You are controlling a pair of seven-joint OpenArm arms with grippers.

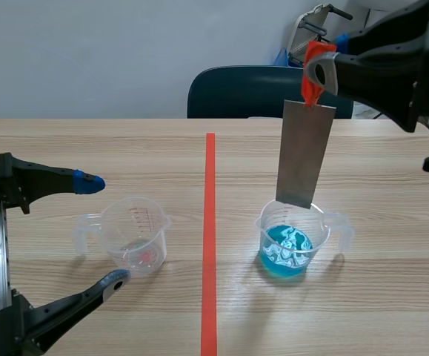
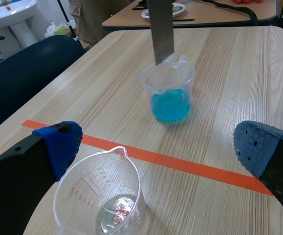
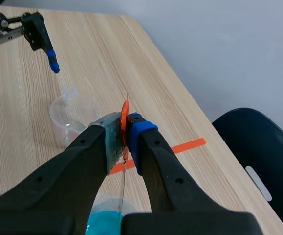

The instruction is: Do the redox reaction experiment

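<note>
Across the scene view, my right end effector (image 1: pixel 314 83) clamps a metal strip (image 1: pixel 305 152) by its orange-red tag (image 1: pixel 316 55); the strip hangs upright, lower edge at the rim of the blue-liquid beaker (image 1: pixel 288 248). From my left wrist, my left end effector (image 2: pixel 161 147) stands wide open, straddling the clear beaker (image 2: pixel 99 196). From my right wrist, my pads (image 3: pixel 140 128) pinch the tag.

Scene view faces across the table (image 1: pixel 88 148); both wrist views look down, sharing the blue-filled cup (image 1: pixel 284 252).
</note>
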